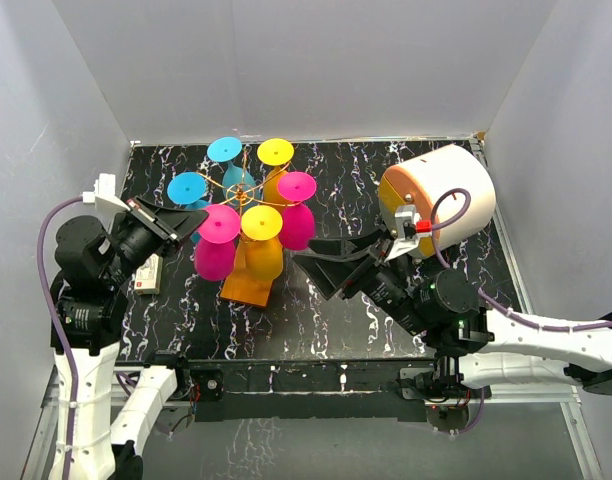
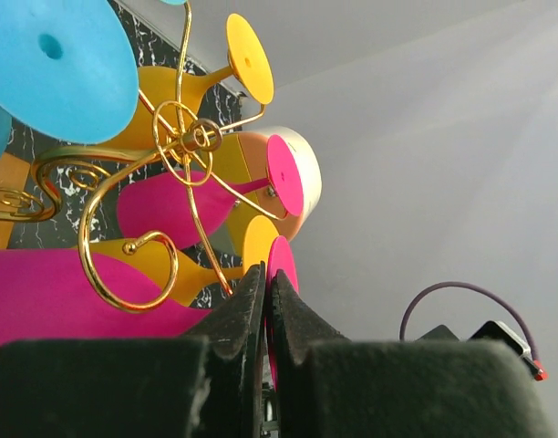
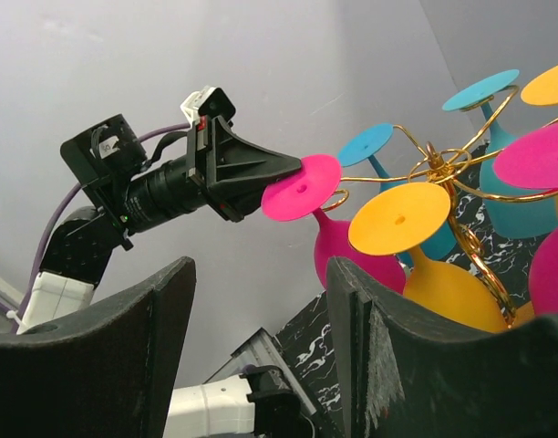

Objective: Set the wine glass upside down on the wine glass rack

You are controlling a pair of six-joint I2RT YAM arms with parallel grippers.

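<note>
The gold wire rack (image 1: 244, 186) stands on its orange base (image 1: 248, 286) left of the table's middle. Several blue, yellow and pink wine glasses hang on it upside down. My left gripper (image 1: 191, 226) is shut on the rim of the flat foot of a pink wine glass (image 1: 217, 240), at the rack's near left arm, bowl down. In the left wrist view the gripper (image 2: 268, 278) pinches the pink foot (image 2: 284, 260) edge-on. The right wrist view shows that glass (image 3: 302, 188) by a gold scroll. My right gripper (image 1: 321, 265) is open and empty, right of the rack.
A white-and-orange drum (image 1: 438, 194) lies at the back right, behind my right arm. A small beige box (image 1: 149, 274) lies on the black marbled table (image 1: 316, 320) under my left arm. Grey walls close in the back and both sides.
</note>
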